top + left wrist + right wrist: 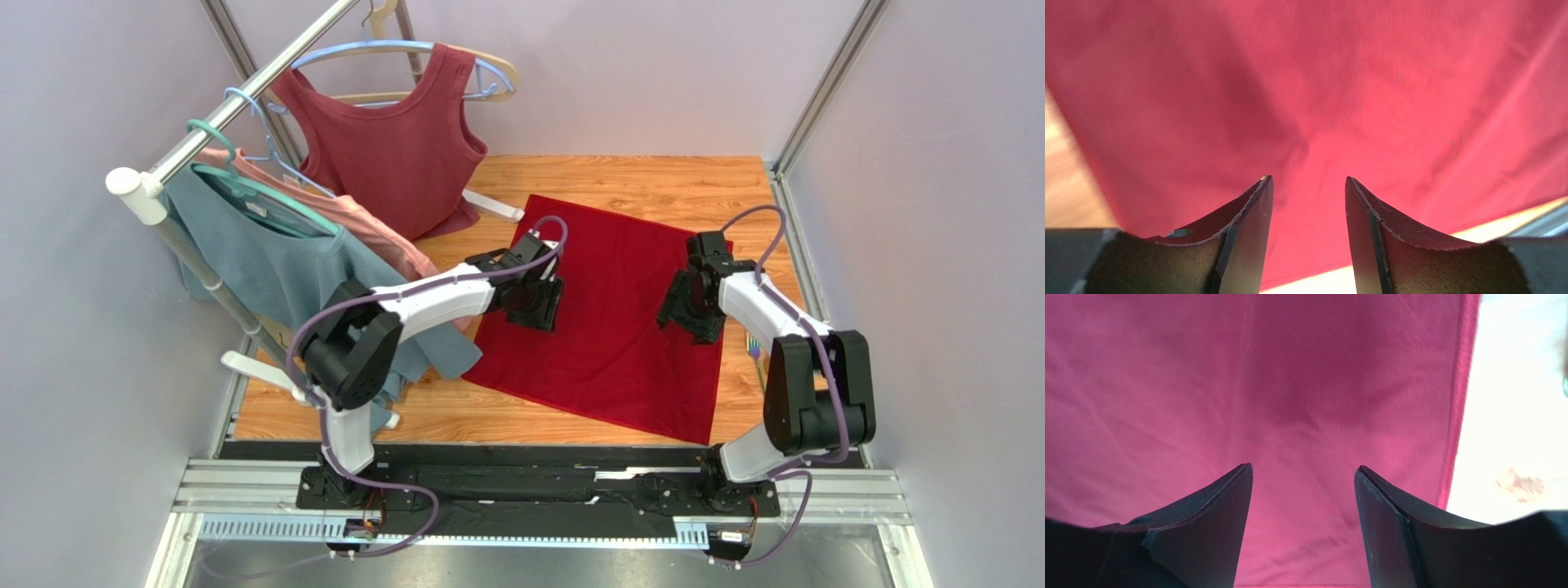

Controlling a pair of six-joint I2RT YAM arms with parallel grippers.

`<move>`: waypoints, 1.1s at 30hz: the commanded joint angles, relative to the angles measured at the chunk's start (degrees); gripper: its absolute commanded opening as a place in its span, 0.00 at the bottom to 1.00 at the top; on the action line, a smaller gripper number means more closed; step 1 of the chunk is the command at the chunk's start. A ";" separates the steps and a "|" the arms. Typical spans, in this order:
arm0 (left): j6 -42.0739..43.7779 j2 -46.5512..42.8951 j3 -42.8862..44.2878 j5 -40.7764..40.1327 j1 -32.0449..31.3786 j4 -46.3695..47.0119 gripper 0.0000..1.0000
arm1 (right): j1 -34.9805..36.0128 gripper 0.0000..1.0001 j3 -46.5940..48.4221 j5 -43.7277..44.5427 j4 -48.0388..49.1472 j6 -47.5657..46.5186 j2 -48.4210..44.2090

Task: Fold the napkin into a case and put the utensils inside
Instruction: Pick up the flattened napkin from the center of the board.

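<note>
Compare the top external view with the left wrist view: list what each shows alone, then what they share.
Top external only: both arms, the right end effector, the hanging maroon top and blue-grey shirt, the napkin from edge to edge. Left wrist only: the left end effector close up, fingers apart, nothing between them. Shared: the napkin lying on the wooden table.

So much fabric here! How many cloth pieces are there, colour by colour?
Crimson napkin: 1
Maroon top: 1
Pink top: 1
Blue-grey top: 1
Total: 4
</note>
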 commanded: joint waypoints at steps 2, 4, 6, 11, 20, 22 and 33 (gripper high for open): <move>-1.04 5.54 7.58 1.26 1.27 0.77 0.56 | 0.28 0.67 2.16 2.46 6.14 0.85 5.69; -0.87 6.96 8.98 1.26 1.80 0.77 0.56 | 0.28 0.67 3.91 3.17 6.14 0.06 8.06; -0.69 9.50 10.31 1.87 3.02 0.68 0.56 | -0.16 0.67 4.98 4.05 6.40 -0.21 11.40; -0.34 15.65 15.14 5.90 5.93 0.59 0.57 | -1.91 0.67 9.02 5.36 6.76 -0.91 16.68; 4.76 24.18 29.64 7.58 7.77 -0.46 0.59 | -4.29 0.68 15.70 4.41 5.97 -2.49 22.48; 6.16 26.54 33.68 9.33 7.60 -0.46 0.61 | -4.72 0.68 17.19 3.88 5.36 -2.41 23.53; 5.99 36.22 47.56 16.36 10.41 -1.69 0.64 | -5.08 0.68 16.67 0.89 4.12 2.42 23.54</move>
